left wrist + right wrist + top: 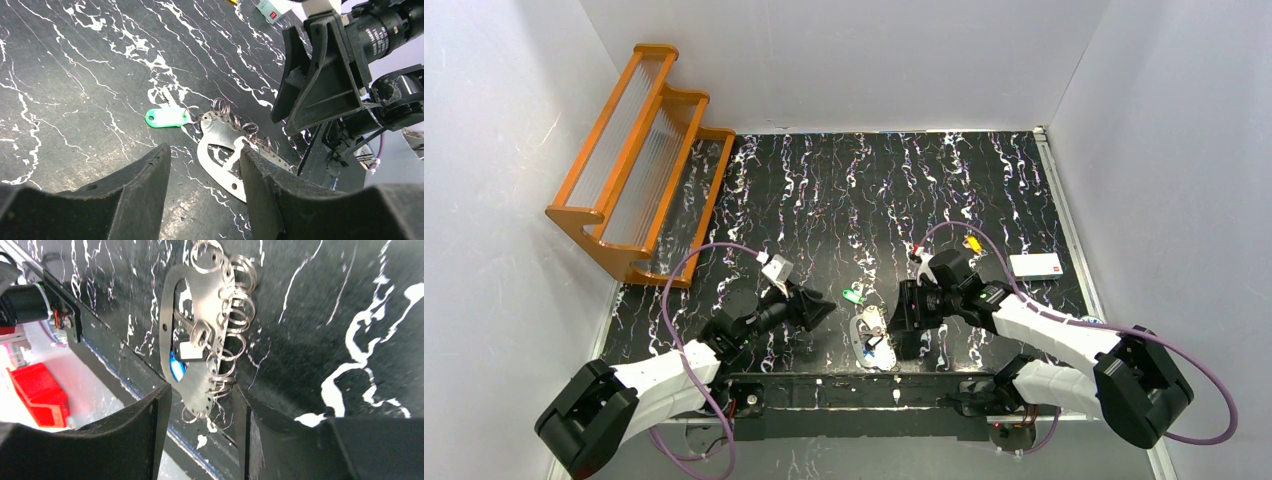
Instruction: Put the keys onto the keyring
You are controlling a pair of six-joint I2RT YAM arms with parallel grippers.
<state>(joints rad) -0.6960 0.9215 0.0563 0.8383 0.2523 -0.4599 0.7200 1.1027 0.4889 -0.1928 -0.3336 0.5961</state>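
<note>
The keyring (869, 335) is lying on the worktop (824, 200), long axis running near-to-far, between the left jaws and right jaws, both standing apart and empty, the right seemingly nearer, with the green key (853, 295) just beside its far end.

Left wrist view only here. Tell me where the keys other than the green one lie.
Observer: The yellow-headed metal key lies on the black marbled table, beyond the right arm.
Operator: Now the blue one.
Observer: The blue-headed key shows through the cut-out of the flat silver oval keyring.
Operator: Report the right pincer.
Observer: The right pincer is open, its fingers both off to one side of the keyring.
</note>
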